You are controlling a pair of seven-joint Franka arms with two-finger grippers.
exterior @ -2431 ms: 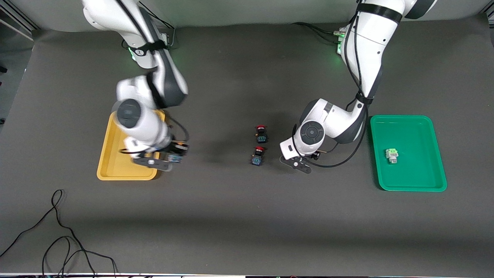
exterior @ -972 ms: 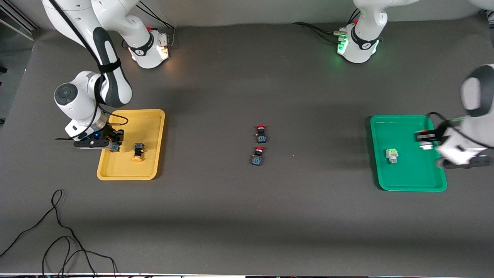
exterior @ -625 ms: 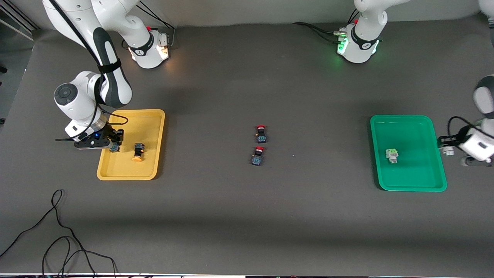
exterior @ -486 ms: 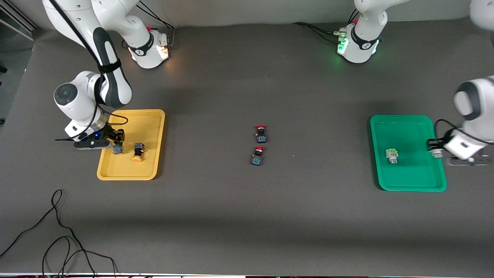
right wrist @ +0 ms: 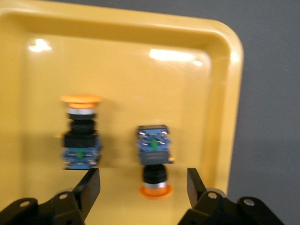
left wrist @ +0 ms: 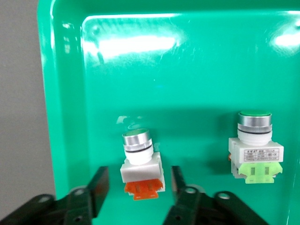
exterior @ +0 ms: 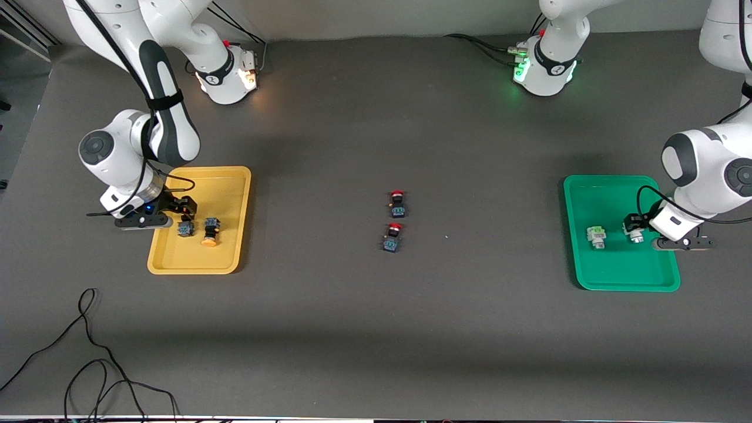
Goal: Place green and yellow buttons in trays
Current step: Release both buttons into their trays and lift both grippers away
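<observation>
The yellow tray [exterior: 235,176] lies at the right arm's end and holds two yellow-capped buttons [exterior: 210,230] [exterior: 185,228]. My right gripper [exterior: 183,212] is low over this tray and open. In the right wrist view one yellow button [right wrist: 153,159] lies between the open fingers [right wrist: 91,187] without touching them, and the other [right wrist: 80,136] lies beside it. The green tray [exterior: 611,276] lies at the left arm's end and holds two silvery-white buttons [exterior: 596,236] [exterior: 634,232]. My left gripper [exterior: 633,224] is open around the orange-based one [left wrist: 140,164]. The pale-green-based one [left wrist: 255,150] lies beside it.
Two red-capped buttons [exterior: 398,202] [exterior: 392,237] stand mid-table, between the trays. Loose black cables [exterior: 88,364] lie near the front camera at the right arm's end. The arm bases stand along the table's edge farthest from the front camera.
The right gripper has opened and let its yellow button down in the yellow tray. The left gripper carried the orange-based button in over the green tray's edge, set it down and opened.
</observation>
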